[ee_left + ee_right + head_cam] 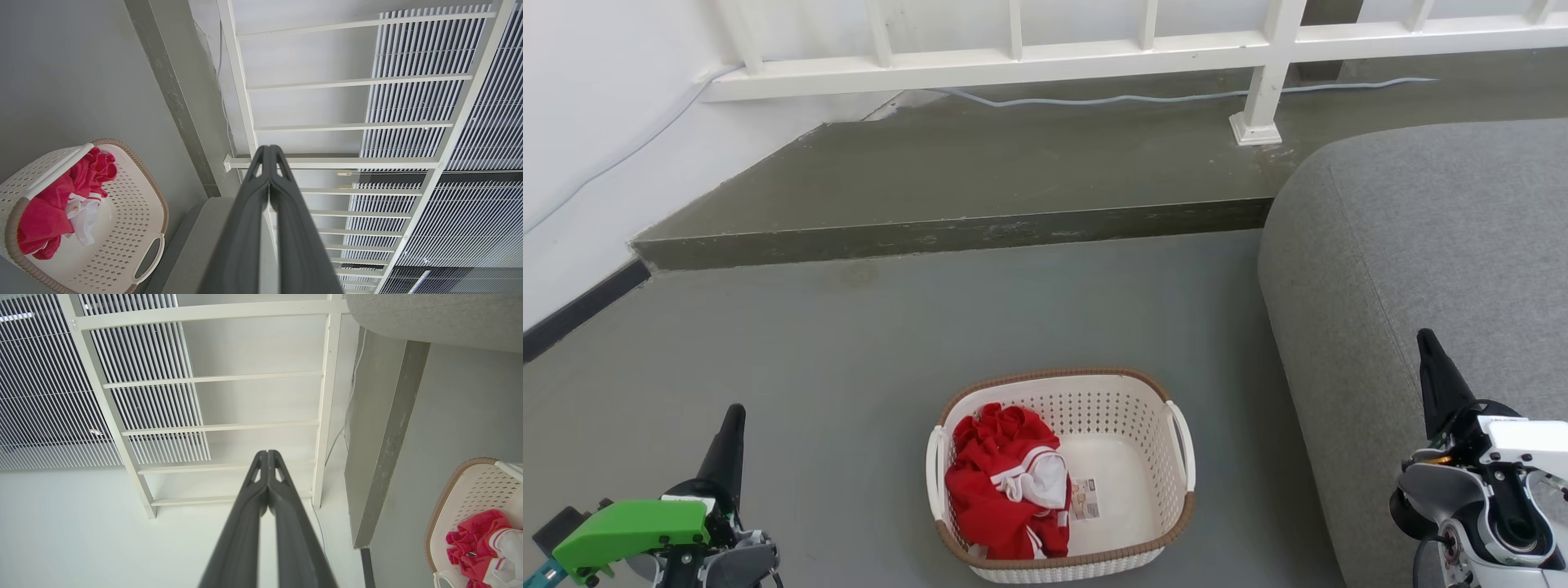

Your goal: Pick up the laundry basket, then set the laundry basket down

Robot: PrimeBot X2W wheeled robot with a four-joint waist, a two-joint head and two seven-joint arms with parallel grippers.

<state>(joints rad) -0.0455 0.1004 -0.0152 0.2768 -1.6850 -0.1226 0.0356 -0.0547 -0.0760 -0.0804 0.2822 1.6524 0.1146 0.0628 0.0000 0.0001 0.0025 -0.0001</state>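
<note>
Both pairs of jaws are pressing fully together and gripping nothing. The left gripper (732,418) is hanging well apart from the grey sofa (1421,229), and the right gripper (1426,341) is showing against the sofa's near side. The laundry basket (1111,412) is sitting on the floor (931,327) just beside the sofa, carrying a red garment (996,490). It is looking light, stiff and slightly springy. I am judging the best hold to be the handle nearer the sofa (1183,445) together with the handle on the far side (934,474), lifting level.
</note>
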